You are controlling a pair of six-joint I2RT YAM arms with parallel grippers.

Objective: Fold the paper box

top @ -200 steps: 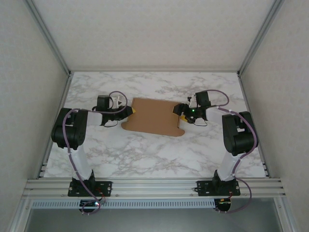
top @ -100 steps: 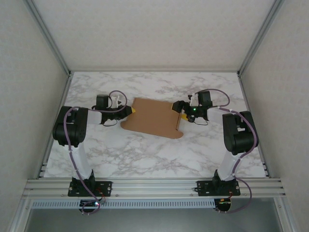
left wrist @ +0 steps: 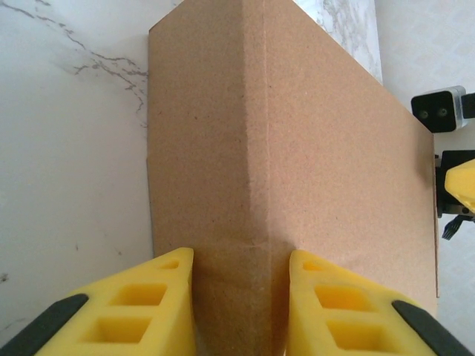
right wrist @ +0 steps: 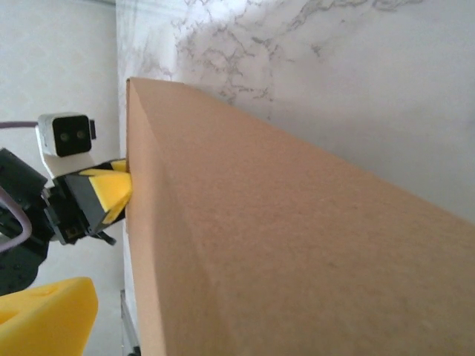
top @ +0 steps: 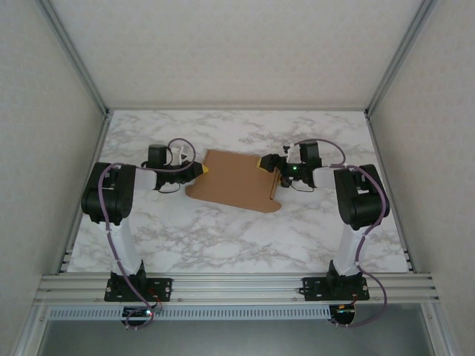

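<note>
Left wrist — creased paper box (left wrist: 297,148) (close-up)

My left arm (top: 111,200) and right arm (top: 361,200): fat black joints, white links, purple cables (top: 181,142) looping off each. Black bases (top: 137,288), bolted, more purple wire under them. Fingers (left wrist: 141,308) yellow, blocky, rectangular cut-outs, black backing. White wrist camera (right wrist: 67,135), two dark lenses. Green light (top: 295,169) on right wrist.
</note>
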